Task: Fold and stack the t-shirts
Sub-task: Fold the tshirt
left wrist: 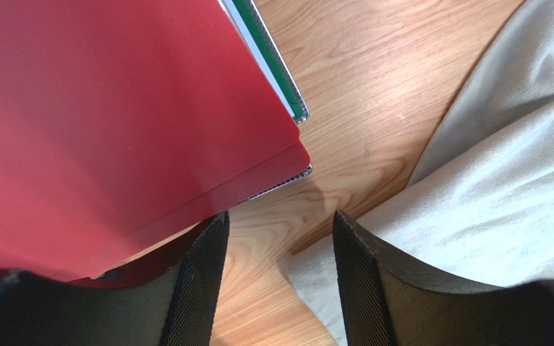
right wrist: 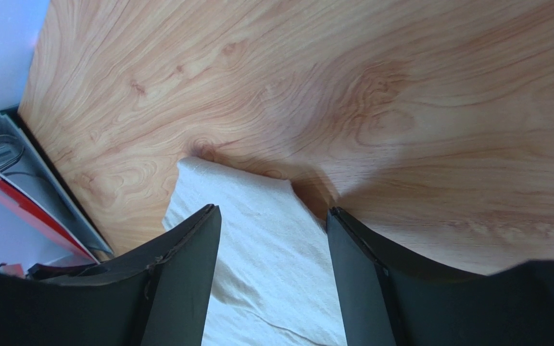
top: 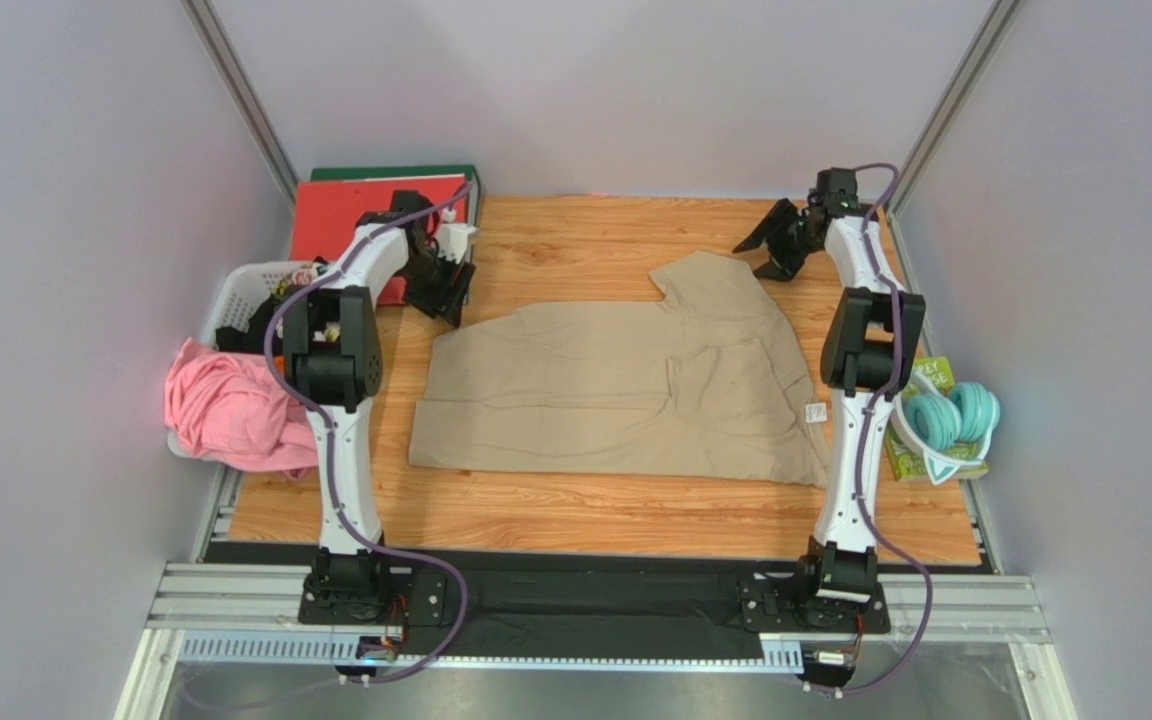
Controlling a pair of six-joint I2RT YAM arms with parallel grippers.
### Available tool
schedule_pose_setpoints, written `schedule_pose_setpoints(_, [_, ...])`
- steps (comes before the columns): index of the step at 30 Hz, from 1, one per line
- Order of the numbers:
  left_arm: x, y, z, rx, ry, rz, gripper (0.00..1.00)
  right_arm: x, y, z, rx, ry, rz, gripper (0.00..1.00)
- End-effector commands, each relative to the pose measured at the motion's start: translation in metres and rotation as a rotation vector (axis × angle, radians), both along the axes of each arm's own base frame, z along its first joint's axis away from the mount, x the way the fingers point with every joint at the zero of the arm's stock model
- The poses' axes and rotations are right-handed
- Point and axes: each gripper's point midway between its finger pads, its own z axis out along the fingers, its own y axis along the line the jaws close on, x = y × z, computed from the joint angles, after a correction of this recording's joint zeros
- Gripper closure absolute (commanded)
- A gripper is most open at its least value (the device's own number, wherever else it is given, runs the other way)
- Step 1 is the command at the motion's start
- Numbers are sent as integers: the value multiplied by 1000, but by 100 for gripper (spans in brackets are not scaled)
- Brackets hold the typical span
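Left hand [left wrist: 273,231] and right hand [right wrist: 273,216] hang open and empty over the far corners of the tee [top: 612,390] on the table [top: 582,240], so we'd bet the left nips the tee, not the folder [left wrist: 114,108] beside it.

Wooden table [top: 597,513], tan t-shirt [top: 597,393] spread flat, red folder [top: 334,225]

Red folder [top: 345,219] atop green binder [top: 387,174] far-left; white basket [top: 225,297]; teal headphones [top: 955,416] right.
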Motion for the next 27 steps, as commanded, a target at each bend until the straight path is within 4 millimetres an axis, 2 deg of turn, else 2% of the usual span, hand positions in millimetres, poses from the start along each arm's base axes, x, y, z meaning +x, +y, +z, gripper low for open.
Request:
schedule_pose_setpoints(1, [-3, -2, 1, -34, 5, 3, 39, 4, 11, -3, 87, -16, 12, 39])
schedule_pose_setpoints(7, [-13, -1, -2, -31, 24, -14, 40, 4, 13, -5, 98, -19, 20, 44])
schedule_pose_setpoints(11, [-19, 0, -2, -23, 32, -19, 40, 2, 13, -10, 98, -12, 27, 60])
schedule_pose_setpoints(14, [-20, 0, 1, -24, 29, -27, 39, 0, 10, -13, 86, -10, 30, 59])
schedule_pose_setpoints(21, [-24, -6, 2, -59, 47, -35, 33, 1, 2, -3, 81, -28, 22, 58])
schedule_pose_setpoints(27, [-46, -22, 1, -148, 112, -106, 33, 1, 5, -9, 99, -17, 21, 59])
